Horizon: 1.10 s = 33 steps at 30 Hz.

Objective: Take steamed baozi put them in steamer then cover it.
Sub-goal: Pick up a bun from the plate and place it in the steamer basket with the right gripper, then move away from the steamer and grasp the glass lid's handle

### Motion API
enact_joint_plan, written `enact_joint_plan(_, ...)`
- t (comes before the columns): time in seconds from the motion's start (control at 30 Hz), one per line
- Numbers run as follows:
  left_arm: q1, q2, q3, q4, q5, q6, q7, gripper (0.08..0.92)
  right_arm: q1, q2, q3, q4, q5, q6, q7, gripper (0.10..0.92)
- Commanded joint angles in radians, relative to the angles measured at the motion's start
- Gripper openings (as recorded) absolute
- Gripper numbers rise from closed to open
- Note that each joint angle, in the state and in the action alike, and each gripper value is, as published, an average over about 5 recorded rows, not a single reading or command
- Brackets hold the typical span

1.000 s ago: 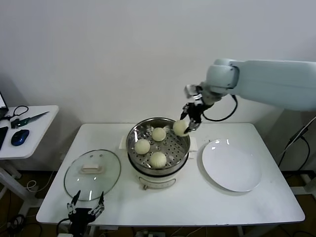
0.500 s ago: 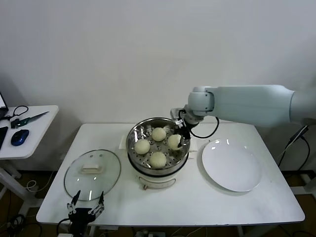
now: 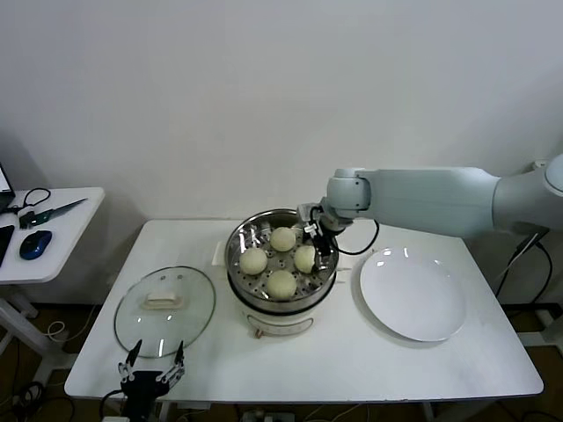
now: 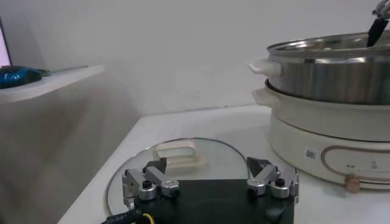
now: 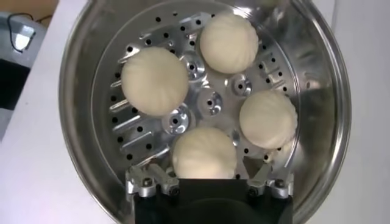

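Note:
Four cream-white baozi lie on the perforated tray of the steel steamer: three at the far, left and near sides, and one on the right. My right gripper reaches down inside the pot, open, with that right baozi resting on the tray between its spread fingers. In the right wrist view the gripper stands over the steamer tray. The glass cover lies flat on the table left of the steamer. My left gripper is open and parked at its near edge.
An empty white plate lies right of the steamer. A side table at the far left holds a mouse and scissors. The left wrist view shows the cover, the steamer and the left gripper.
My right gripper carried the fourth baozi from above the steamer's right rim down onto the tray, and its fingers now stand apart. The left arm has not moved.

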Motion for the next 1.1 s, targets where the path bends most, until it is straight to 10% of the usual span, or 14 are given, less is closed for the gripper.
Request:
enact_joint_plan(0.03,0.002,-0.003,0.001,-0.006,0.001,0.004,-0.005,0.823,0.114,-0.043,0.019,-0.009,0.075,0.064,-0.105,0.82)
enact_joint_plan(0.23,0.007,-0.002,0.006,-0.015,-0.025,0.021,-0.027,0.823,0.168,-0.195,0.115,0.008,0.167,0.073,-0.093,0.823)
enact_joint_plan(0.6,0.002,0.007,0.013,-0.041,-0.003,0.033,-0.045,0.823,-0.529,-0.564,0.955,0.11,0.197,0.059,0.715,0.823)
enact_joint_plan(1.1,-0.026,0.009,0.018,-0.031,-0.008,-0.019,-0.079,0.823,-1.998,-0.494,2.273,0.375,-0.154,0.279,0.673,0.823)
